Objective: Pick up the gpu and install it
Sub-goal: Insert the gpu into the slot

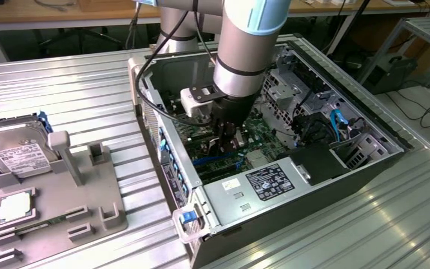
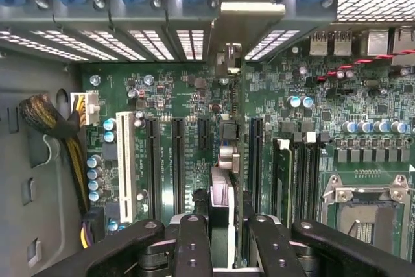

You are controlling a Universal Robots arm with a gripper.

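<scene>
At the exterior view's left, a grey moulded plastic fixture tray is sitting on the ribbed metal table. A silver hard drive with a white label is leaning in the tray's far left corner, and a small square silver chip is lying in a pocket nearer the front.

Moving right, an open black computer case is lying on its side, exposing the green motherboard. The grey robot arm is reaching down into the case, and its black gripper is hanging just above the board.

In the wrist view, the gripper is pinching the thin, flat gpu card edge-on between its black fingers, pressed against both faces. The card is standing upright over the motherboard, lined up between the long black expansion slots, with its silver end bracket reaching up to the blue-clipped rear slot openings of the case. Whether the card's edge is seated in a slot cannot be told.

Farther right, an empty silver processor socket is sitting on the board, and a silver power supply with a label is occupying the near end of the case.
</scene>
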